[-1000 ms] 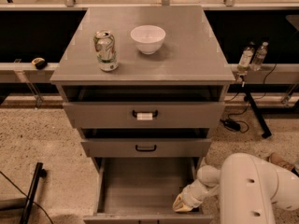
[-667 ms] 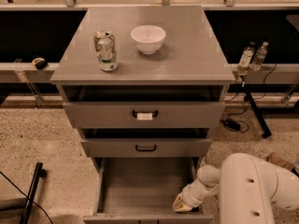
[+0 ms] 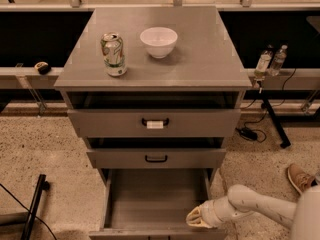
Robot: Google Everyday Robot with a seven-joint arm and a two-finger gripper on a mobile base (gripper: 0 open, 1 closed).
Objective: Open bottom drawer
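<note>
The bottom drawer point(image 3: 155, 199) of the grey cabinet stands pulled far out, and its grey box inside shows from above. Its front edge point(image 3: 150, 232) runs along the bottom of the view, and its handle just shows there. My gripper point(image 3: 198, 217) sits low at the drawer's front right corner, over the inner right side. Its pale tip points left. My white arm point(image 3: 260, 209) reaches in from the lower right.
Above are the middle drawer with a plain handle point(image 3: 156, 158) and the top drawer with a white tag on its handle point(image 3: 155, 123), both slightly out. A can point(image 3: 113, 54) and a white bowl point(image 3: 158, 41) stand on the cabinet top. A person's shoe point(image 3: 300, 178) is on the floor at right, and a black stand point(image 3: 32, 206) at left.
The bulky upper part of my arm has drawn back to the right, so mostly the slim forearm shows. The gripper stays at the drawer's front right corner. The drawer has not visibly moved.
</note>
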